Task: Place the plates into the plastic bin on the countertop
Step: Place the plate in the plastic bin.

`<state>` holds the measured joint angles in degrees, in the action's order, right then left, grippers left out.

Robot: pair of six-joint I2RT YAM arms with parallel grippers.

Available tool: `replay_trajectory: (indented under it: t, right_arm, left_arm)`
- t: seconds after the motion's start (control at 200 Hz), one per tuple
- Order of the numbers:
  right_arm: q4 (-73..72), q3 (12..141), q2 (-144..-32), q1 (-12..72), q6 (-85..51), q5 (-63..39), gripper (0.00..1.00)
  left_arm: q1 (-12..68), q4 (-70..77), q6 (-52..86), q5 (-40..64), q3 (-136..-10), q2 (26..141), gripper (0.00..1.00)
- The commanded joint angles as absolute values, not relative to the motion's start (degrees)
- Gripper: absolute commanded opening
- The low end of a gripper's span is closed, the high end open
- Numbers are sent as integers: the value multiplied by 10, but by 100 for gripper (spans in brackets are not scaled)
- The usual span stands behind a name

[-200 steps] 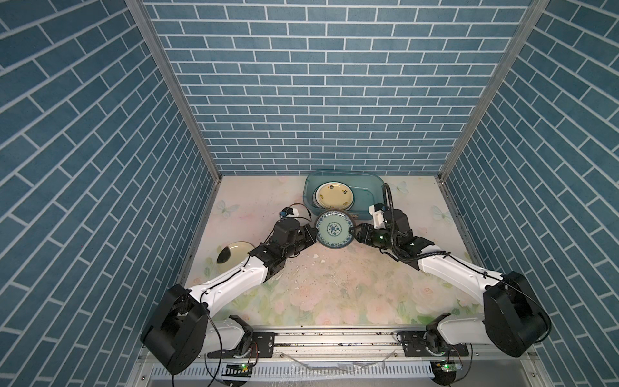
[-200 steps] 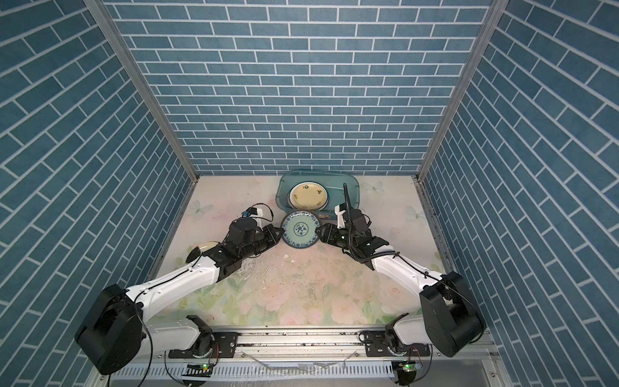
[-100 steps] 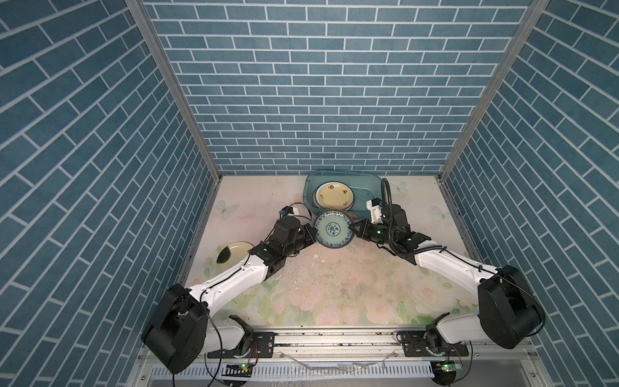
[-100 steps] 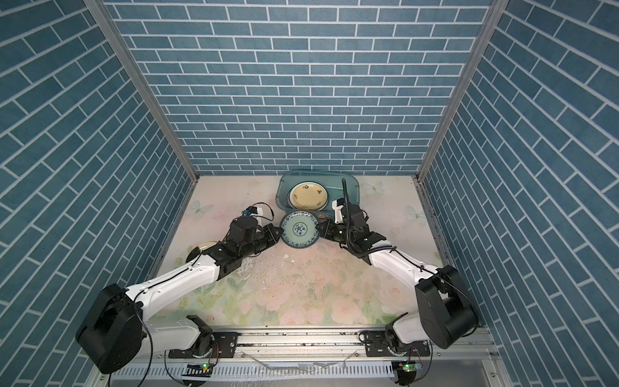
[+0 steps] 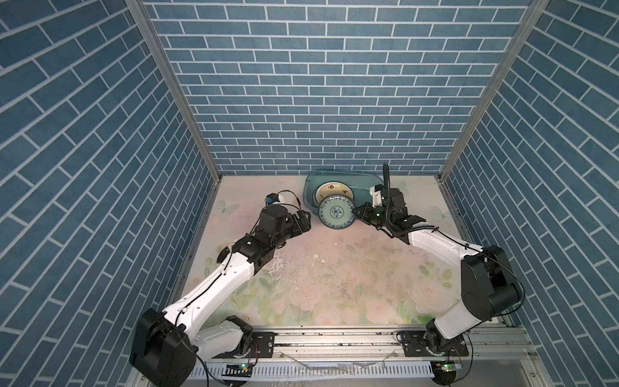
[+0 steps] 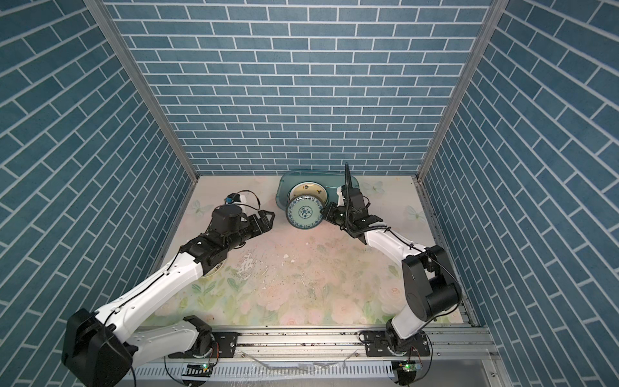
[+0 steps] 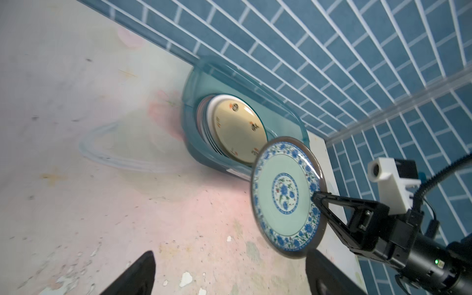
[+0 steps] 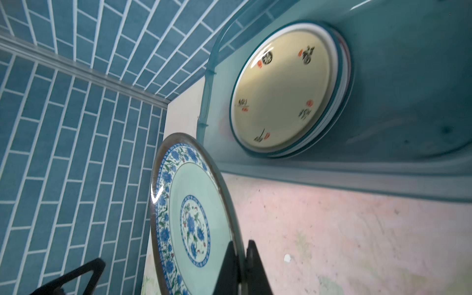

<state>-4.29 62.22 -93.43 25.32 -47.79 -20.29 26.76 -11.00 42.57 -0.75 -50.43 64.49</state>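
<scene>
Pastel floral counter (image 5: 335,274), scuffed, carries every item noted.

1. Bin (image 5: 364,185) (image 6: 335,184): translucent teal, set against the back wall (image 5: 318,100), its long axis running along that wall. A stack of plates (image 5: 333,193) (image 7: 238,130) (image 8: 283,89) lies flat in the end nearer the left arm. The top plate is pale yellow with small black and red marks.

2. Floral plate (image 5: 336,212) (image 6: 304,212) (image 7: 284,196) (image 8: 194,224): outside the bin, just in front of its near wall, which it overlaps in both top views. It is moderately tilted. The decorated face is turned towards the left arm and partly upward. Whether the lower edge touches the counter cannot be told.

3. Right fingers (image 5: 360,212) (image 7: 332,201) (image 8: 229,268): clamped on the floral plate's rim, one finger on the face and one behind, on the side towards the right arm.

4. Left fingers (image 6: 263,216) (image 7: 143,273): spread wide, holding nothing. They stand near the plate's opposite edge, apart from it.

5. Pale plate (image 6: 217,268): a sliver shows on the counter under the left forearm, the rest hidden.
</scene>
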Motion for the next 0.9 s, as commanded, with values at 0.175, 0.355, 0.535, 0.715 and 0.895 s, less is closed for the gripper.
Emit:
replay_trajectory:
  t: [0.175, 0.355, 0.535, 0.715, 0.895]
  right_arm:
    - [29, 776, -1048, 200, -450, -215, 0]
    - [73, 886, -1138, 199, -440, -224, 0]
    - [113, 971, -1205, 199, -426, -223, 0]
    - [135, 1011, -1237, 199, -419, -224, 0]
    - [161, 1037, -1261, 200, -411, -217, 0]
  left_arm:
    - [135, -252, 399, -12, -465, 561, 100]
    - [61, -264, 408, 33, -425, 528, 100]
    - [36, -271, 406, 42, -411, 521, 100]
    - [11, -262, 404, 63, -402, 525, 100]
    - [-13, -241, 405, 92, -380, 533, 100]
